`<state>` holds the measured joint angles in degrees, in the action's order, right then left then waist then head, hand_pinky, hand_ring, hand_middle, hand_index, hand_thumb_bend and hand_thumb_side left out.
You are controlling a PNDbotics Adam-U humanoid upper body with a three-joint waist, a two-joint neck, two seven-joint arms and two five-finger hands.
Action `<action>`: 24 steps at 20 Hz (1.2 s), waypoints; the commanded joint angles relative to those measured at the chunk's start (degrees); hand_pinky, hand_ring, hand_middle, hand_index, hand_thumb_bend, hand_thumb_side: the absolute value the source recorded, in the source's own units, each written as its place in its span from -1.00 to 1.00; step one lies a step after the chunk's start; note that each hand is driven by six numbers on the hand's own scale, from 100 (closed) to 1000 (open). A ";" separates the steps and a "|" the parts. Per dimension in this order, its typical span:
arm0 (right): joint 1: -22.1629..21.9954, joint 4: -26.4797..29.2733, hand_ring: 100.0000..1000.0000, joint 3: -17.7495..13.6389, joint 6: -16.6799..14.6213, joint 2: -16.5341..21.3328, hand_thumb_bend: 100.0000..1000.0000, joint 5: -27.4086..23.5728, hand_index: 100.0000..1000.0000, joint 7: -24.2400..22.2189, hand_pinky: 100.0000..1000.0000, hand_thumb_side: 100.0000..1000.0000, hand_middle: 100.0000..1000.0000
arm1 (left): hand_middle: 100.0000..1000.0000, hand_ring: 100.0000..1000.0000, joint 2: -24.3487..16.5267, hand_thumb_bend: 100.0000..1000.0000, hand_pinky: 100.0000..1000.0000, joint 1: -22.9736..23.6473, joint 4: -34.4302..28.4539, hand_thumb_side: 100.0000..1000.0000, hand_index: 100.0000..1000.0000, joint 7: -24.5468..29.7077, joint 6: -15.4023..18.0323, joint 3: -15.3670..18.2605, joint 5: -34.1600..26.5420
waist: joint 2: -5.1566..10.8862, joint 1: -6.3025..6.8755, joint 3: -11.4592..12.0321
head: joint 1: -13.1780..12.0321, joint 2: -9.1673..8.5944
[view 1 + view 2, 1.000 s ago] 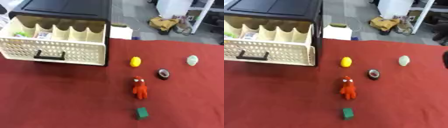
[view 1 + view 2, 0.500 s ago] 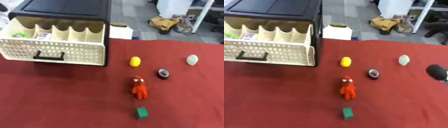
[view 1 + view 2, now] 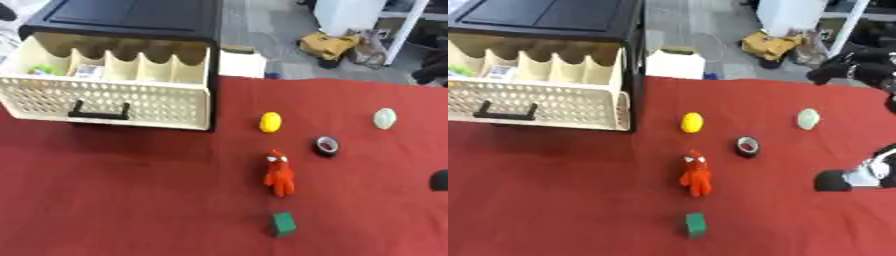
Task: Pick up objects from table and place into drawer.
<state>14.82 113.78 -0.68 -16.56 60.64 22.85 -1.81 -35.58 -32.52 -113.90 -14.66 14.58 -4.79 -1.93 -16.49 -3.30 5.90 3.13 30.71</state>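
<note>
In the left eye view, a cream perforated plastic drawer (image 3: 105, 92) stands pulled out of a black cabinet (image 3: 131, 22) in the upper left of the frame, resting on the red cloth-covered table (image 3: 131, 200). Its dividers split it into several compartments, and small items lie in the leftmost ones. A yellow egg-shaped object (image 3: 270, 122) lies just right of the drawer's front corner. A pale green egg-shaped object (image 3: 384, 118) lies well apart from it toward the upper right. Between them and slightly lower sits a small black roll of tape (image 3: 326, 146). Below the yellow object, near the centre of the frame, lies a red-orange toy figure (image 3: 279, 173), and below that a small dark green block (image 3: 282, 224). At the right edge, a dark tip of the right robot hand (image 3: 439, 180) just enters the frame.

In the right eye view, the same things sit shifted leftward. More of the right robot hand shows at the right edge, in the lower half: a black rounded tip with a silver part behind it, high over the cloth, apart from the tape roll and the pale green object. It has hold of nothing; I cannot tell how far its fingers are spread. In the upper right corner, beyond the table's far edge, a dark blurred shape (image 3: 859, 65) shows.
</note>
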 commanded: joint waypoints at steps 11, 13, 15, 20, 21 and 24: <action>6.58 0.81 0.59 4.30 3.53 2.39 0.78 -1.03 0.68 -9.38 0.48 0.33 0.26 | -0.03 -0.10 0.27 -1.00 0.01 -1.19 -0.69 1.00 0.77 1.36 -0.98 -0.33 -0.70 | 1.36 -0.29 0.81 | 0.85 0.03; 7.65 0.81 0.58 5.18 4.49 2.01 0.79 -0.77 0.68 -10.28 0.48 0.31 0.23 | -0.03 -0.10 0.48 -0.99 0.01 -1.35 -0.69 1.00 0.77 1.53 -1.09 -0.43 -0.89 | 1.39 -0.35 0.99 | 1.02 -0.02; 8.84 0.81 0.58 6.10 5.73 1.54 0.79 -0.34 0.67 -11.28 0.47 0.29 0.19 | -0.03 -0.10 0.69 -0.99 0.01 -1.55 -0.69 1.00 0.77 1.69 -1.25 -0.50 -1.08 | 1.41 -0.40 1.13 | 1.19 -0.06; 12.12 -0.39 0.57 8.47 8.52 -0.61 0.78 0.50 0.64 -13.93 0.46 0.24 0.13 | -0.03 -0.10 1.15 -0.99 0.01 -1.89 -0.69 1.00 0.76 2.05 -1.65 -0.60 -1.52 | 1.46 -0.53 1.46 | 1.57 -0.08; 12.79 -0.93 0.56 8.88 8.96 -1.05 0.78 0.69 0.63 -14.39 0.46 0.23 0.12 | -0.03 -0.10 1.19 -0.99 0.01 -1.92 -0.69 1.00 0.76 2.12 -1.71 -0.60 -1.58 | 1.48 -0.57 1.54 | 1.61 -0.08; 14.76 -2.78 0.56 10.14 10.32 -2.47 0.77 1.65 0.63 -15.54 0.46 0.22 0.11 | -0.03 -0.10 1.33 -0.99 0.01 -2.09 -0.69 1.00 0.75 2.25 -1.86 -0.62 -1.78 | 1.54 -0.69 1.71 | 1.74 -0.06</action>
<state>28.73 111.50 9.61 -6.93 57.45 23.81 -17.04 -33.61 -33.48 -113.90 -12.56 12.79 -5.53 -3.53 -16.24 -4.09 7.55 4.67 30.70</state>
